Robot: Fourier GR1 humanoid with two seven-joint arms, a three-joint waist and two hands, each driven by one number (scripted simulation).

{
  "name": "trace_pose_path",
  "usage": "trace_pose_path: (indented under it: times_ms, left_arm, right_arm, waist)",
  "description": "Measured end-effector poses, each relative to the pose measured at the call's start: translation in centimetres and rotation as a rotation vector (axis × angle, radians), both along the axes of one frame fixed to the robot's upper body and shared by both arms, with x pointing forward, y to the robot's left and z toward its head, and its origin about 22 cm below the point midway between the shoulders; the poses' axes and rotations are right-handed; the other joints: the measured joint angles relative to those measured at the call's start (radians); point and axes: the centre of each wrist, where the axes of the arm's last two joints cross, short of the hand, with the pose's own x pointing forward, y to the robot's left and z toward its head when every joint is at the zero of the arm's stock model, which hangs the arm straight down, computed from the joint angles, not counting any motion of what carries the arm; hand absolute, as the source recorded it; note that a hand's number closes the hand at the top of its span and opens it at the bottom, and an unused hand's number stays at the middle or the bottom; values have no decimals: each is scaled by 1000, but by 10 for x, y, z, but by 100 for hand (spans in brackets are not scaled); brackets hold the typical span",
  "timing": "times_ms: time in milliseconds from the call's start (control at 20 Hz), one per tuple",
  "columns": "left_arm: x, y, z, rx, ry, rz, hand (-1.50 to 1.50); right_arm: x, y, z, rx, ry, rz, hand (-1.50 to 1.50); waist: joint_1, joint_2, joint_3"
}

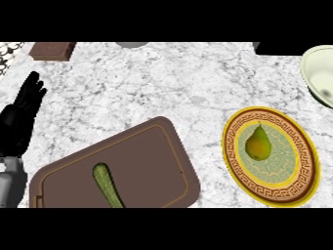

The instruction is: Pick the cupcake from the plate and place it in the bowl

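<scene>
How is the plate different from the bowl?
The plate is flat, yellow-rimmed and patterned; the bowl is deep, plain and pale. The plate holds a pear, not a cupcake; the bowl holds nothing visible. The plate shows whole; the bowl is cut off. Both are round.

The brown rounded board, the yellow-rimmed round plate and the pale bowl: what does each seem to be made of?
The brown rounded cutting board looks like matte wood or plastic: flat colour, a groove along its edge. The yellow-rimmed patterned plate looks like glazed ceramic, judging by its painted key border. The pale cream bowl seems glossy ceramic, with soft highlights inside. None is certain.
</scene>
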Motion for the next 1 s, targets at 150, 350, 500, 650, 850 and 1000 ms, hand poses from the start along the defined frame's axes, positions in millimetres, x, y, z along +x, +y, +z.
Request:
trace_pose_path:
  times_ms: [150, 350, 500, 650, 850, 1000]
  left_arm:
    - [-4, -6, -2, -2, -6, -13, 0]
    - [-1, -9, -2, 1, -8, -20, 0]
    - [1, -11, -3, -5, -9, -26, 0]
    - [2, -12, -2, 0, -16, -30, 0]
    - [-1, -9, -5, 1, -16, -31, 0]
    - [-1, -8, -3, 3, -16, -28, 0]
  right_arm:
    - [-11, -29, -19, 5, -3, -10, 150]
    - [-22, -58, -23, 15, -12, -13, 150]
    - [-30, -73, -31, 15, -17, -14, 150]
    - [-44, -90, -55, 83, 140, -81, 150]
    - [-59, -109, -66, 204, 190, -105, -150]
    - [-70, -118, -80, 248, 207, -58, -150]
  waist:
    - [6, 3, 1]
    - [11, 7, 1]
    - [16, 10, 2]
    - [20, 13, 1]
    - [23, 14, 3]
    - [21, 14, 4]
